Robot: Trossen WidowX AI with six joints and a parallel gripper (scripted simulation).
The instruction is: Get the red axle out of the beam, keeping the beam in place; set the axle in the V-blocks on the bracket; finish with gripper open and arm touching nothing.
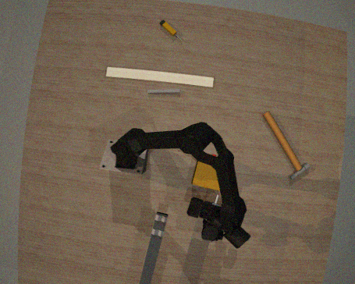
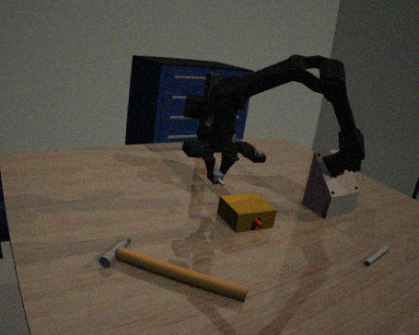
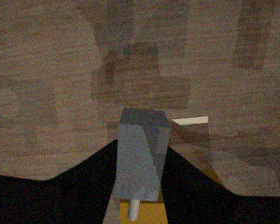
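1. While the jaws are held above it, the desk (image 1: 66, 117) (image 2: 78, 193) (image 3: 57, 50) is crossed by shadows beneath them.
2. The black arm (image 1: 164, 139) (image 2: 281, 71) is arched across to the jaws.
3. A pale strip (image 1: 160, 76) is seen well apart from the jaws, beyond the yellow block.
4. A hammer (image 1: 282, 142) (image 2: 180, 273) is laid well apart from them.
5. The yellow block (image 1: 207, 175) (image 2: 246, 212) (image 3: 142, 212) is set near the jaws, lower down.
6. A grey piece (image 2: 217, 175) (image 3: 142, 165) is gripped between the narrowed jaws, its thin pin (image 1: 217, 200) (image 2: 220, 182) (image 3: 134, 210) directed blockward.
7. The red axle (image 1: 214, 155) (image 2: 258, 224) is seated in the block, its visible end turned away from the jaws.
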